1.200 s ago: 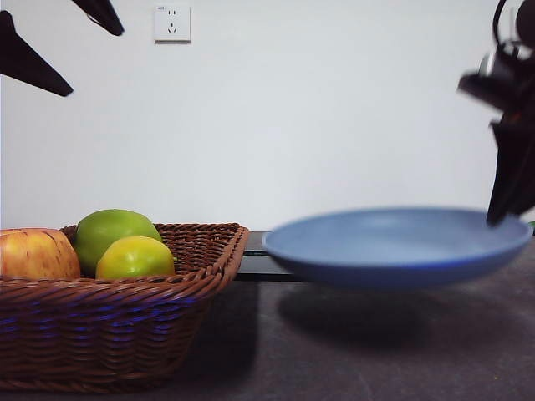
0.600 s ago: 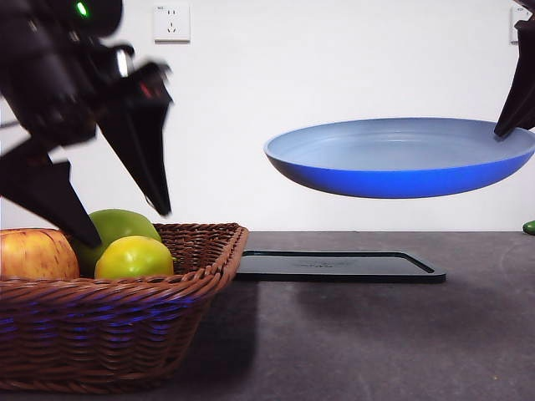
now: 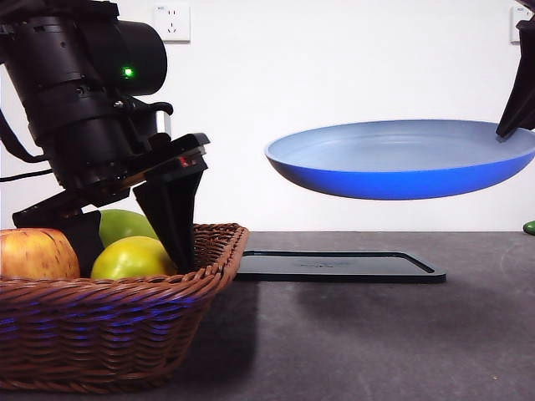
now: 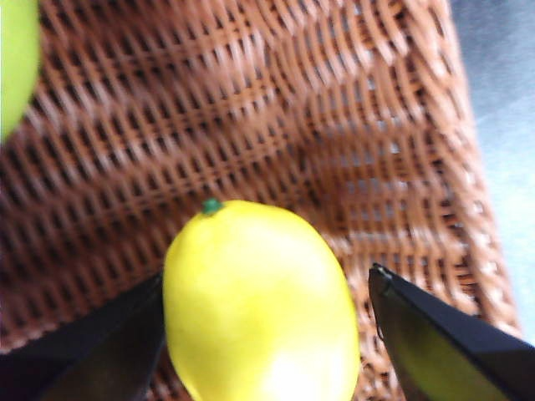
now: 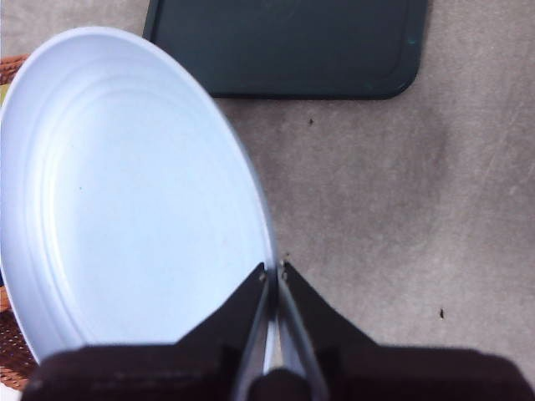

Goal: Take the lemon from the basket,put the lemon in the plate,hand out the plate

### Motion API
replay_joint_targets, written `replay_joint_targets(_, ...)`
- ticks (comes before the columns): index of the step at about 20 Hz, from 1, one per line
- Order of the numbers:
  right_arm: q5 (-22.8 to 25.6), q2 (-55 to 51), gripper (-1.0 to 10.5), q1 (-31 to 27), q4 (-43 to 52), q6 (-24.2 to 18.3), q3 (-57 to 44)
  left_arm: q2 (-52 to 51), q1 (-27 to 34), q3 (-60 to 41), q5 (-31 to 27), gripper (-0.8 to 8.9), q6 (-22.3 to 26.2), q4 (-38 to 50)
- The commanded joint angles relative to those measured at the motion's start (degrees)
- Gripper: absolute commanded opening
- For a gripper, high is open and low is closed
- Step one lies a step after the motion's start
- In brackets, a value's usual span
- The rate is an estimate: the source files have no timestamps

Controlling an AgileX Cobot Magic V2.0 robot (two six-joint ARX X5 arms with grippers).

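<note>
Against a white wall, on a dark table (image 3: 376,351), the brown wicker basket (image 3: 109,322) held the glossy yellow lemon (image 4: 259,309). The left gripper (image 4: 267,326) straddled it, jaws apart; closing comes next. Beside the basket, the right gripper (image 5: 274,280) pinched the light-blue plate (image 3: 401,159) aloft.

We see the glossy yellow lemon (image 4: 261,305), green stem nub showing, lying inside the brown wicker basket (image 3: 109,326) near its right wall, with the left gripper's (image 4: 266,342) open jaws on either side of it. The light blue plate (image 3: 401,159) hangs level above the table, its rim pinched by the right gripper (image 5: 273,280).
</note>
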Motion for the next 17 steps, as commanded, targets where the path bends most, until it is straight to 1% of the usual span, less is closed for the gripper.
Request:
replay_joint_targets(1,-0.2,0.2,0.0,0.0,0.5,0.4,0.9,0.9,-0.4,1.1,-0.4,3.11,1.6,-0.8)
replay_joint_targets(2,-0.1,0.2,0.0,0.0,0.6,0.4,0.9,0.8,-0.4,1.6,-0.4,2.42,2.4,-1.3)
replay_joint_targets(3,0.2,0.2,0.0,0.0,0.6,0.4,0.9,0.4,-0.4,2.0,-0.3,2.1,2.7,-1.6)
replay_joint_targets(6,4.7,0.2,0.0,0.0,0.6,0.4,0.9,-2.0,-0.4,5.3,0.0,2.04,3.7,-3.3)
replay_joint_targets(8,5.9,0.8,0.0,0.0,0.6,0.4,0.9,-4.2,-0.4,10.0,0.4,2.04,3.9,-6.4)
replay_joint_targets(9,5.8,1.5,0.0,0.0,0.6,0.4,0.9,-5.1,-0.6,12.2,3.0,2.04,3.9,-6.9)
replay_joint_targets(10,5.7,2.5,0.0,0.0,0.6,0.4,0.9,-5.7,-1.0,14.5,7.3,2.04,3.9,-6.6)
replay_joint_targets(11,5.1,3.9,0.0,0.2,0.6,0.6,0.9,-5.8,-2.1,16.7,10.8,2.04,3.8,-6.2)
replay_joint_targets(12,3.4,5.4,0.0,0.2,0.5,0.6,0.9,-5.8,-3.5,18.5,12.5,2.04,3.8,-5.8)
replay_joint_targets(13,0.9,6.7,0.0,0.2,0.5,0.6,0.9,-5.8,-5.1,19.2,12.6,2.04,3.9,-4.8)
replay_joint_targets(15,-3.8,9.1,0.0,0.3,0.5,0.6,0.9,-5.7,-9.0,19.3,11.1,2.04,3.9,-2.0)
replay_joint_targets(17,-5.9,10.6,0.0,1.3,0.3,0.6,0.9,-5.0,-13.2,19.2,6.2,2.05,3.9,-0.3)
